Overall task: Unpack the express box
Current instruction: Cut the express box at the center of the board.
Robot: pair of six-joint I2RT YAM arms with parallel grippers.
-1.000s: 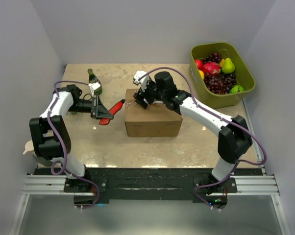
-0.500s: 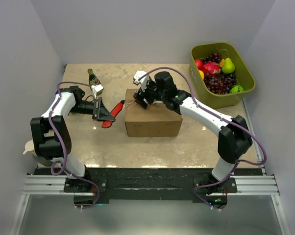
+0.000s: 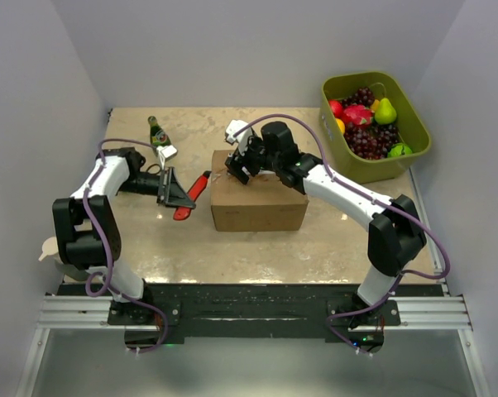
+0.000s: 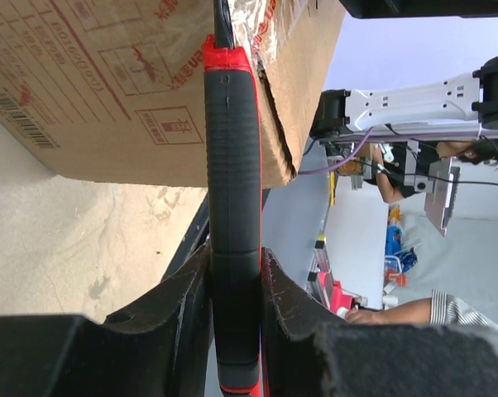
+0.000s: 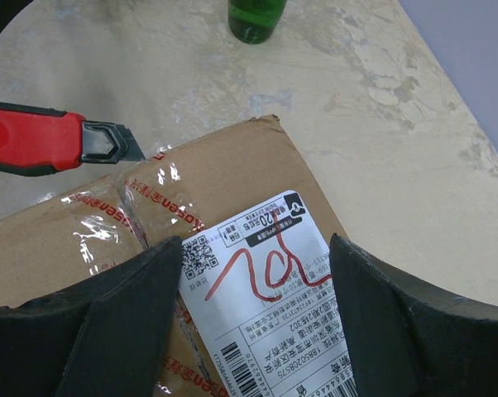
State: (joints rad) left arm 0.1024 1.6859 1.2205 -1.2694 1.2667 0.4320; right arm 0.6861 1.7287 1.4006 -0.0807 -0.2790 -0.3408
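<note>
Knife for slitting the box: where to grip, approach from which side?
Grip the knife mid-handle, jaws on its broad, flat sides, coming from the tail, opposite the box. The handle is long and straight, blade end facing the box. Left gripper holds it that way.

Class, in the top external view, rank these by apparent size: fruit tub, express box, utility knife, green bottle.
1. fruit tub.
2. express box.
3. utility knife, partly hidden.
4. green bottle.

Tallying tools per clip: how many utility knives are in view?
1. The red-and-black utility knife is clamped in the left gripper, with its blade end at the taped edge of the express box. Another could be hidden behind the box or arms.
</note>
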